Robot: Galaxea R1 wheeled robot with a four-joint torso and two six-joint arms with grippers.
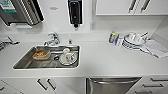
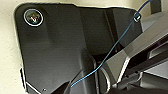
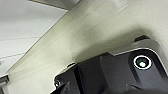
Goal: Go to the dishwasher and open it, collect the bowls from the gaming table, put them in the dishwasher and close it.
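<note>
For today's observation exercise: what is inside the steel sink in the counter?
Inside the stainless-steel sink lie a clear container with orange-brown contents and a white patterned plate with a white cup on it. What lies beneath the plate is covered.

Wide dark plate (image 2: 57,50) of the robot across most of the left wrist view, corners rounded. Round fitting (image 2: 33,17) with a pale ring and a glinting centre near one corner of the plate. Jointed grey bar (image 2: 140,50) slanting beside the plate, lighter on its upper face, darker parts beneath. Thin blue wire (image 2: 110,53) curving across the plate and over the bar, running past a small round screw at the plate's upper right corner. Cream-coloured surface (image 2: 7,50) beyond the plate's edge, plain and blurred. Fingers not made out.
</note>
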